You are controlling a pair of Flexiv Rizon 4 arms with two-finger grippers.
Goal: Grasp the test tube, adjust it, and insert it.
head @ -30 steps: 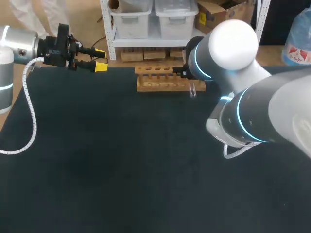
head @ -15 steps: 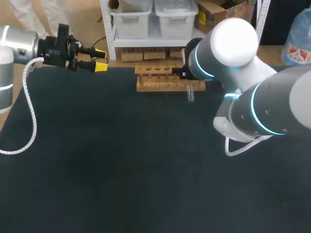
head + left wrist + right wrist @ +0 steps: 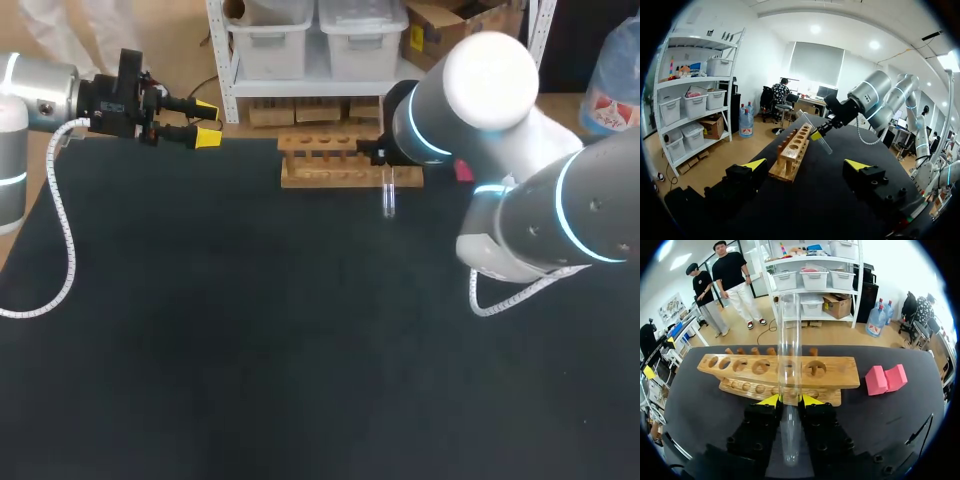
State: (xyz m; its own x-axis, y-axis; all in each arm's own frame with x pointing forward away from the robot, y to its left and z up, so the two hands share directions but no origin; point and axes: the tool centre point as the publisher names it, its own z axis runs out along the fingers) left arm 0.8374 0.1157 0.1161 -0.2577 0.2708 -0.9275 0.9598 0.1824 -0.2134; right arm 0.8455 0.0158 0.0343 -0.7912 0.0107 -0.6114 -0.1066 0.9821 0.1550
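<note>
Grips the test tube [image 3: 790, 330] firmly in the right gripper [image 3: 790, 400], tilted above the table just in front of the rack [image 3: 835, 372], probably to line it up with a hole. Holds the left gripper [image 3: 806, 166] wide open and empty, well apart, likely leaving room.

Silver-white, thick and rounded in both the left arm [image 3: 25, 100] and the right arm [image 3: 560, 210]. Ringed at the joints with thin glowing cyan bands. Capped on the right with a smooth white dome. Trailed by a white coiled cable [image 3: 62, 230] on the left and a thinner white cable loop [image 3: 500, 300] on the right. Black and blocky at the left gripper [image 3: 207, 121], tipped bright yellow. Same black body, round bolt holes and yellow wedge tips on the right gripper [image 3: 790, 400].
</note>
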